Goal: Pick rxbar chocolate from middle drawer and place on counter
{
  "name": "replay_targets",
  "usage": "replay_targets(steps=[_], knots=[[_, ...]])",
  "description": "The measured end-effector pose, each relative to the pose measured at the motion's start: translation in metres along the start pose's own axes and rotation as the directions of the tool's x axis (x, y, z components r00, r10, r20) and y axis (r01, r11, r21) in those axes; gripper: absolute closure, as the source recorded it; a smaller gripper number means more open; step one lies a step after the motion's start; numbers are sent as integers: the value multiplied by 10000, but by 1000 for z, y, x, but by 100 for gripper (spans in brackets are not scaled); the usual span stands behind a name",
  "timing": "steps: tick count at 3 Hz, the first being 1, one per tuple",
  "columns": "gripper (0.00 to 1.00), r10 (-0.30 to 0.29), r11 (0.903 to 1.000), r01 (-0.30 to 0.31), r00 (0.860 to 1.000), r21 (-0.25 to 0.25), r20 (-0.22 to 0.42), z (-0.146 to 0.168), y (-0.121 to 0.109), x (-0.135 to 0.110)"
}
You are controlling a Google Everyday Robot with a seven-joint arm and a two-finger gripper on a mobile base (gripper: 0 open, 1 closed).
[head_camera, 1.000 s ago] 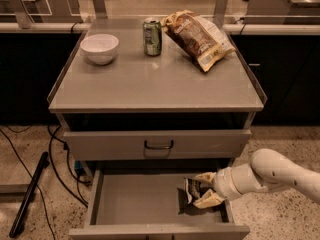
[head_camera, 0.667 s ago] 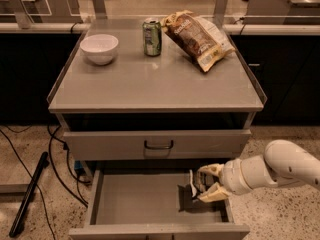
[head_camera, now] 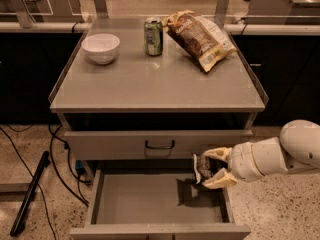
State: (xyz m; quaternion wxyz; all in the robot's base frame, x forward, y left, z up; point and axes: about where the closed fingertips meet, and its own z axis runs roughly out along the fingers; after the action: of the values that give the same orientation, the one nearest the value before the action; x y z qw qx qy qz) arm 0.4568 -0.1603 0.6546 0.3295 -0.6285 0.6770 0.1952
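The middle drawer (head_camera: 145,201) is pulled open below the cabinet, its grey floor bare. My gripper (head_camera: 212,167) hangs over the drawer's right side, a little above the floor, just under the closed drawer with the dark handle (head_camera: 160,145). It is shut on the rxbar chocolate (head_camera: 202,168), a small dark bar held upright between the tan fingers (head_camera: 219,179). The bar casts a shadow on the drawer floor. The grey counter (head_camera: 150,86) is the cabinet top, above and to the left of the gripper.
On the counter stand a white bowl (head_camera: 100,47) at the back left, a green soda can (head_camera: 153,36) at the back middle and a tan chip bag (head_camera: 197,37) at the back right. Black cables and a dark pole (head_camera: 30,194) lie on the floor at left.
My gripper has lifted the rxbar chocolate off the drawer floor and risen toward the drawer front above. The arm has shifted clearly up.
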Motion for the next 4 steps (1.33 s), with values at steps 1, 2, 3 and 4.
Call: replay_targets(steps=[1, 2, 3, 4], knots=[[100, -128, 9999, 128, 9999, 73, -16, -17, -6, -18], [100, -89, 9998, 91, 9999, 192, -137, -47, -16, -47], [100, -171, 9990, 184, 9994, 414, -312, -91, -34, -91], [100, -451, 9963, 473, 9985, 714, -323, -120, -58, -131]])
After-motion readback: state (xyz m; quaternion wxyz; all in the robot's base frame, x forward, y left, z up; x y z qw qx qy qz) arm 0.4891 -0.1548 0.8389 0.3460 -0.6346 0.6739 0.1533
